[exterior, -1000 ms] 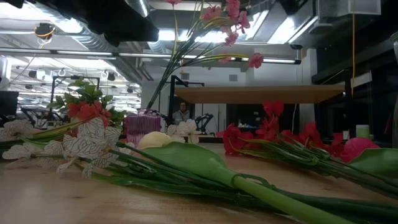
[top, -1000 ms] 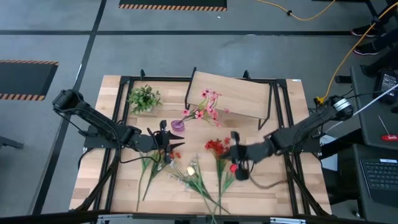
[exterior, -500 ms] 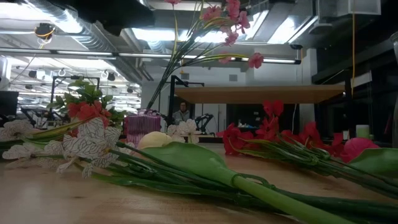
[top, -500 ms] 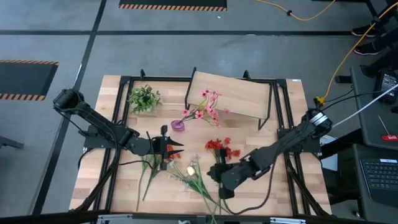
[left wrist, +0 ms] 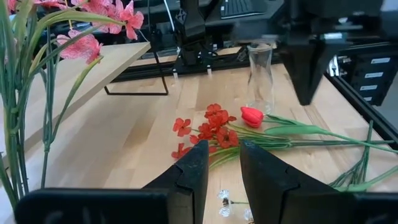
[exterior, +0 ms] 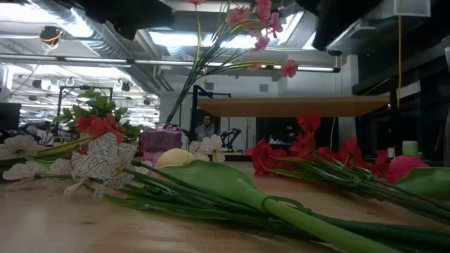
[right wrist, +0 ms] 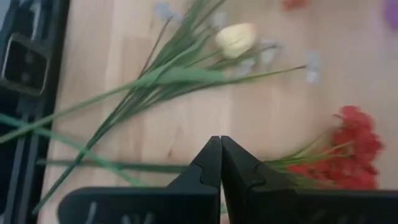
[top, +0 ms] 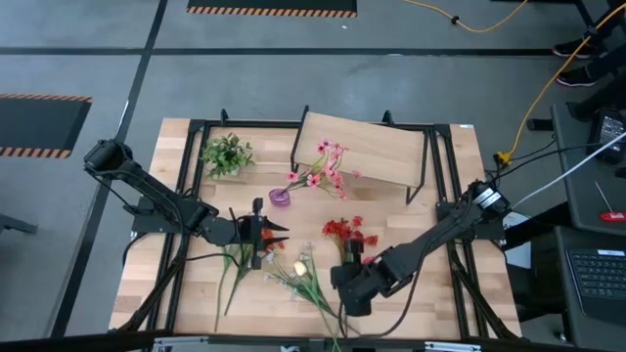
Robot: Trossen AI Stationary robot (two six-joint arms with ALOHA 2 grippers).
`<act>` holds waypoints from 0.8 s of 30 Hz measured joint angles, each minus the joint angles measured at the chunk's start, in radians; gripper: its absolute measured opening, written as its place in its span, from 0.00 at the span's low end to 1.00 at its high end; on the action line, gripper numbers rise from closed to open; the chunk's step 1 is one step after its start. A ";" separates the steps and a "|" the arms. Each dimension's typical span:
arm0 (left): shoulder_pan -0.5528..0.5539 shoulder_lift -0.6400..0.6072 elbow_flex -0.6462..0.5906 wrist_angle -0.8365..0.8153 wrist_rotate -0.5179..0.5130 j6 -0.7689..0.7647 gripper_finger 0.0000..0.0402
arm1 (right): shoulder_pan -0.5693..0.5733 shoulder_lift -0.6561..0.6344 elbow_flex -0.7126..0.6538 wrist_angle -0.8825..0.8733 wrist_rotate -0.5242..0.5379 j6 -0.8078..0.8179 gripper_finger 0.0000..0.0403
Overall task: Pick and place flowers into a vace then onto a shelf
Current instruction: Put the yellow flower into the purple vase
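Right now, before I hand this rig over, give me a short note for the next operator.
Left tool: open, empty, over the table's middle beside loose stems.
Right tool: shut, holding nothing visible, above the red flowers near the table's front.
Purple vase: on the table in front of the shelf, already holding pink flowers.
Clear glass vase: empty on the table.
Yellow and white flowers: loose on the table.
Done: the pink stems are in the vase.
Left: the remaining flowers, then the vase onto the shelf.
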 joint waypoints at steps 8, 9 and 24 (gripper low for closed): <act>0.000 0.000 0.000 0.000 -0.001 -0.001 0.21 | -0.001 0.024 0.000 0.078 -0.016 0.022 0.02; 0.000 0.000 0.000 -0.001 -0.001 -0.005 0.21 | 0.000 0.024 0.000 0.081 -0.022 0.015 0.02; 0.000 0.000 0.000 -0.008 -0.001 -0.011 0.21 | 0.000 0.038 0.000 0.124 -0.052 0.030 0.36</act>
